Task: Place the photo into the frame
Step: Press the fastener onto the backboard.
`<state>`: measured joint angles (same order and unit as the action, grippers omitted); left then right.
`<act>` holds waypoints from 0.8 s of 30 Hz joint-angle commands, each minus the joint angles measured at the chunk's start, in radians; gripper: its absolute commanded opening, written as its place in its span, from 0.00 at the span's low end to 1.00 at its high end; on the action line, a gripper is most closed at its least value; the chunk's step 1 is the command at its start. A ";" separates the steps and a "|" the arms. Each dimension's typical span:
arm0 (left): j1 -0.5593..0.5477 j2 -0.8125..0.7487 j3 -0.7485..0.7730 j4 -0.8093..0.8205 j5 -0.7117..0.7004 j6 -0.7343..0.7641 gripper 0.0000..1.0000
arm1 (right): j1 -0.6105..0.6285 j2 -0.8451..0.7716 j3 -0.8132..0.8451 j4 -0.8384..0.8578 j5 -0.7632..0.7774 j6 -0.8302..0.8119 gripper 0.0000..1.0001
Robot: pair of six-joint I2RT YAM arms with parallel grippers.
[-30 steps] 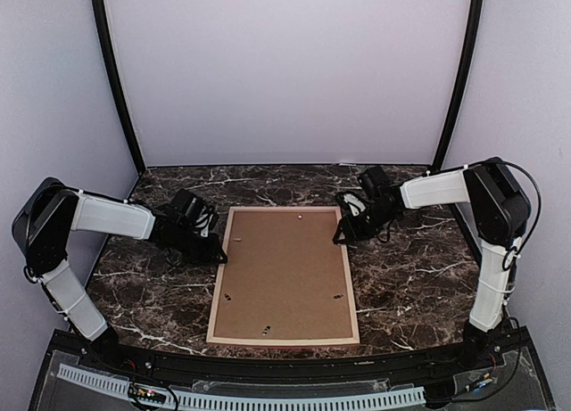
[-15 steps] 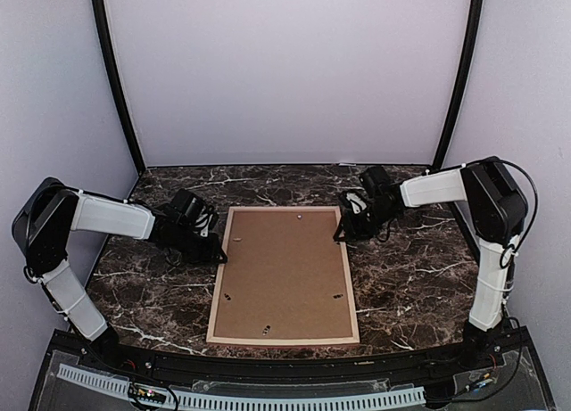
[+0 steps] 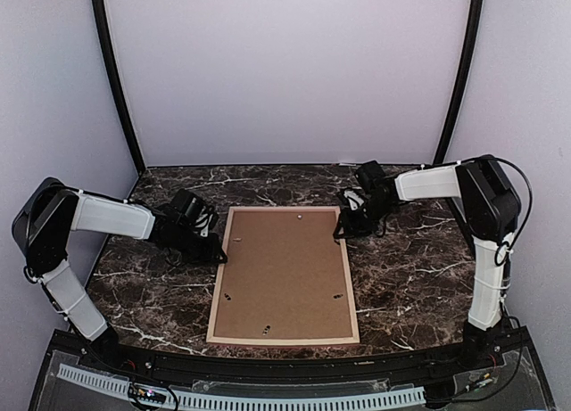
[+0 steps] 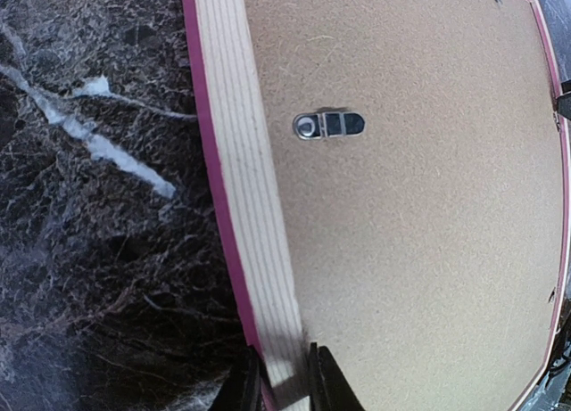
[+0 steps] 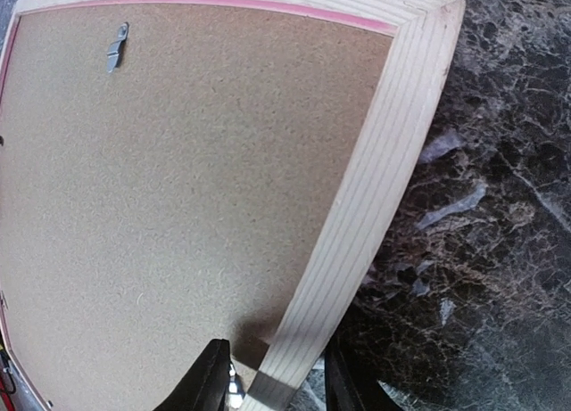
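Observation:
The frame (image 3: 217, 291) lies face down on the marble table, pale bare wood up, with a pink edge showing. A brown backing board (image 3: 284, 273) fills its opening. My left gripper (image 3: 219, 253) is shut on the frame's left rail (image 4: 245, 179), one finger on each side of the wood (image 4: 284, 384). My right gripper (image 3: 340, 234) straddles the right rail (image 5: 375, 188) near the far right corner. Its jaws (image 5: 272, 380) are open: the inner finger (image 5: 203, 384) stands off the wood with a gap. The photo is hidden.
Small metal turn clips (image 4: 328, 125) (image 5: 116, 45) sit on the backing board near its edges. Dark marble table (image 3: 410, 268) surrounds the frame on both sides. Pale walls and two black posts close off the back.
The right gripper's jaws have narrowed around the right rail and its wrist has shifted slightly toward the far edge. The left gripper and the frame have not moved.

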<state>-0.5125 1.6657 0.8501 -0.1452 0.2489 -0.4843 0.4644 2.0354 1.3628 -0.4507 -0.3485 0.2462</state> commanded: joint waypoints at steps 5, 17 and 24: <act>-0.008 0.005 -0.028 -0.028 0.020 0.030 0.18 | 0.000 0.030 0.032 -0.132 0.124 -0.051 0.37; -0.007 -0.001 -0.029 -0.030 0.017 0.027 0.18 | 0.038 0.054 0.086 -0.234 0.147 -0.152 0.40; -0.008 -0.009 -0.031 -0.032 0.015 0.024 0.18 | 0.039 0.052 0.099 -0.282 0.139 -0.154 0.44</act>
<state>-0.5144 1.6661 0.8471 -0.1322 0.2535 -0.4839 0.4923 2.0609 1.4582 -0.6300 -0.2340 0.1104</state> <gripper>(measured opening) 0.181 0.435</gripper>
